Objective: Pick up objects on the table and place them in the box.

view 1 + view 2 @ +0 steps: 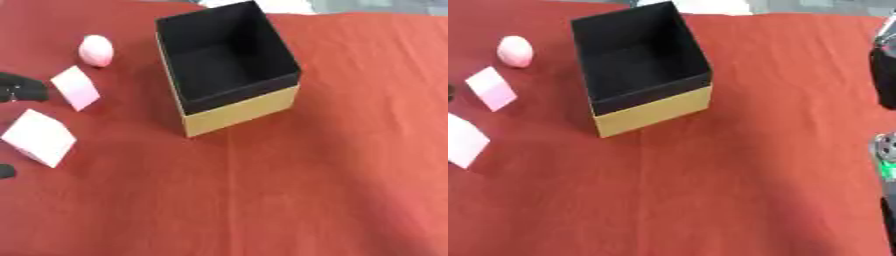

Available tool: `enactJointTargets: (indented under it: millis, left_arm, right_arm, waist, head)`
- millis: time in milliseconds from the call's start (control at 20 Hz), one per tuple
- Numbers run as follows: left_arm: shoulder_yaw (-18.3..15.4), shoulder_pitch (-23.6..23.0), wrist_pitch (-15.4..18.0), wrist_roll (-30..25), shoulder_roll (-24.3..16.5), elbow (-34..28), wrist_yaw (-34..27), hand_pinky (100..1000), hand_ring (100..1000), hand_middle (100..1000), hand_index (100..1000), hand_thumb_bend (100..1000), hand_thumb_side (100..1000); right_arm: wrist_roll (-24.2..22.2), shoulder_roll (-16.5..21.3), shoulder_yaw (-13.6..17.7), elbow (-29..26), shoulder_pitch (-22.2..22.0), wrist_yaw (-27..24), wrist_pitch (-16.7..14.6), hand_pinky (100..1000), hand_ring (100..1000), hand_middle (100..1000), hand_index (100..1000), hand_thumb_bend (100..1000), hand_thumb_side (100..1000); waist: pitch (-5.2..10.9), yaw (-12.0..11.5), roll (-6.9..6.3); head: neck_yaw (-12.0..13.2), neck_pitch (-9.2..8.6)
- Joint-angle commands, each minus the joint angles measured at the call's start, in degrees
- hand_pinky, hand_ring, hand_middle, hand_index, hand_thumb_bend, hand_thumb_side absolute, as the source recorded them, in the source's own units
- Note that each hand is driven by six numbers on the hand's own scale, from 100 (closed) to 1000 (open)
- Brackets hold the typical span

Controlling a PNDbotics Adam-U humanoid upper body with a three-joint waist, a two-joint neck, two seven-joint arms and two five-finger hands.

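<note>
An open box (229, 65) with black inside walls and tan outer sides stands on the red cloth, and nothing shows inside it. To its left lie a pink egg-shaped thing (96, 50), a small pale pink block (75, 87) and a larger pale pink block (39, 137). My left hand (24, 89) shows at the left edge as dark fingers just left of the small block. A dark tip (5, 171) lies below the larger block. The fingers are spread and hold nothing. My right hand (884, 70) is a dark shape at the right edge, far from the objects.
Red cloth (289, 190) covers the whole table, with wide open cloth in front of and to the right of the box. A silver joint (885, 152) of the right arm shows at the right edge. Pale things lie beyond the far edge.
</note>
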State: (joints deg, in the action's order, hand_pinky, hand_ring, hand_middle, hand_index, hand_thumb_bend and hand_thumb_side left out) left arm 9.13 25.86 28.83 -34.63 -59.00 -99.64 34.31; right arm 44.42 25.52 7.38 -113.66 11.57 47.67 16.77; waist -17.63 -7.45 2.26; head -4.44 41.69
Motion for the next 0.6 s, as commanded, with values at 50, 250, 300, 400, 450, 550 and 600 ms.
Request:
enactJointTargets:
  millis: [50, 250, 300, 400, 450, 550, 600]
  left_arm:
    - [0.15, 1.51, 4.68, -4.08, -0.77, 1.04, 0.03, 815, 868, 874, 1000, 467, 679]
    - [0.50, 2.84, 4.59, -4.07, -0.01, 2.28, 0.56, 809, 876, 893, 1000, 466, 696]
    - [0.57, 3.12, 4.60, -4.08, 0.17, 2.56, 0.80, 810, 878, 897, 1000, 468, 698]
    - [0.84, 3.68, 4.68, -4.26, 0.53, 3.20, 1.25, 813, 881, 903, 1000, 470, 708]
    - [1.03, 3.95, 4.79, -4.50, 0.69, 3.60, 1.49, 815, 882, 903, 1000, 471, 715]
    - [1.36, 4.42, 5.05, -5.13, 0.95, 4.40, 1.95, 821, 888, 908, 1000, 484, 733]
    - [1.47, 4.65, 5.16, -5.48, 1.10, 4.85, 2.20, 823, 892, 913, 1000, 489, 741]
  right_arm:
    - [0.36, 1.16, 0.18, -0.93, 0.45, -0.48, 0.23, 810, 749, 775, 877, 100, 697]
    - [0.45, 1.04, 0.10, -0.93, 0.50, -0.69, 0.25, 810, 748, 775, 877, 100, 697]
    - [0.47, 1.00, 0.08, -0.93, 0.50, -0.74, 0.26, 809, 747, 774, 877, 100, 697]
    - [0.55, 0.94, 0.05, -0.93, 0.54, -0.83, 0.25, 809, 747, 774, 877, 100, 697]
    - [0.56, 0.91, 0.01, -0.93, 0.58, -0.87, 0.24, 809, 747, 774, 877, 100, 697]
    - [0.58, 0.89, -0.03, -0.93, 0.61, -0.94, 0.22, 809, 746, 774, 877, 100, 697]
    - [0.60, 0.87, -0.03, -0.93, 0.61, -0.97, 0.22, 809, 744, 774, 877, 100, 698]
  waist:
    - [0.77, 0.09, -0.04]
    - [0.55, 0.12, 0.11]
    - [0.49, 0.11, 0.13]
    - [0.39, 0.13, 0.17]
    - [0.34, 0.15, 0.19]
    - [0.25, 0.20, 0.24]
    - [0.20, 0.21, 0.27]
  head:
    - [-0.15, -0.59]
    - [-0.04, -0.65]
    - [-0.04, -0.67]
    - [-0.01, -0.73]
    - [0.02, -0.77]
    - [0.05, -0.85]
    - [0.08, -0.88]
